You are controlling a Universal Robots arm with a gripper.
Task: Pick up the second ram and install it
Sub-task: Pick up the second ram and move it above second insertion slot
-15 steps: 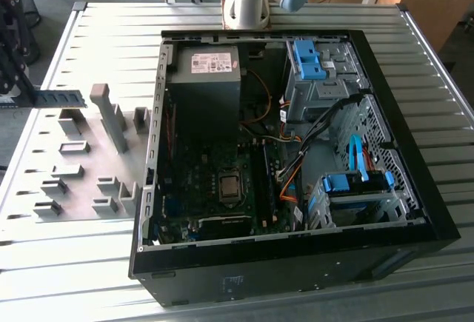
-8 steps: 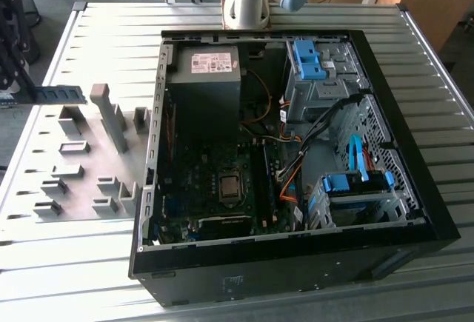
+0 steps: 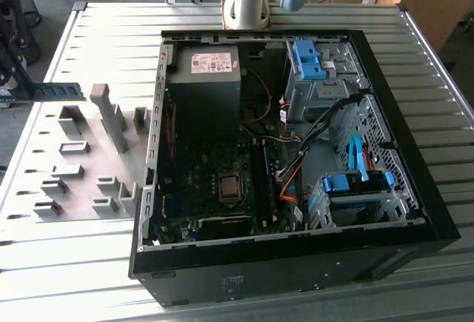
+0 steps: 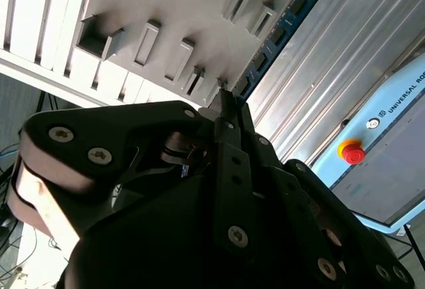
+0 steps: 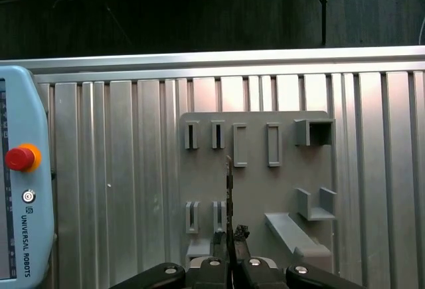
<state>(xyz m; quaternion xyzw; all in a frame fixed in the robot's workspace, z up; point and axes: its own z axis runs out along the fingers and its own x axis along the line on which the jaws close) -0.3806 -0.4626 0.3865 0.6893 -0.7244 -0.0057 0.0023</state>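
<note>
The second ram (image 3: 55,91) is a thin blue stick held level at the exterior view's far left, above the grey slotted holder (image 3: 81,166). My gripper (image 3: 16,89) is shut on its one end. In the second wrist view the ram (image 4: 279,33) runs out from the gripper (image 4: 226,113) along the holder's right edge. The first wrist view shows the ram (image 5: 229,189) edge-on, standing out of the gripper (image 5: 230,239) over the holder (image 5: 255,183). The open computer case (image 3: 415,211) lies to the exterior view's right, with the motherboard's memory slots (image 3: 264,181) beside the processor socket.
The holder's upright posts (image 3: 111,118) rise close under the ram. Inside the case are a power supply (image 3: 204,78), cables (image 3: 296,166) and light-blue drive brackets (image 3: 355,185). The arm's base (image 3: 248,0) stands behind the case. A teach pendant (image 5: 20,202) lies on the ribbed table.
</note>
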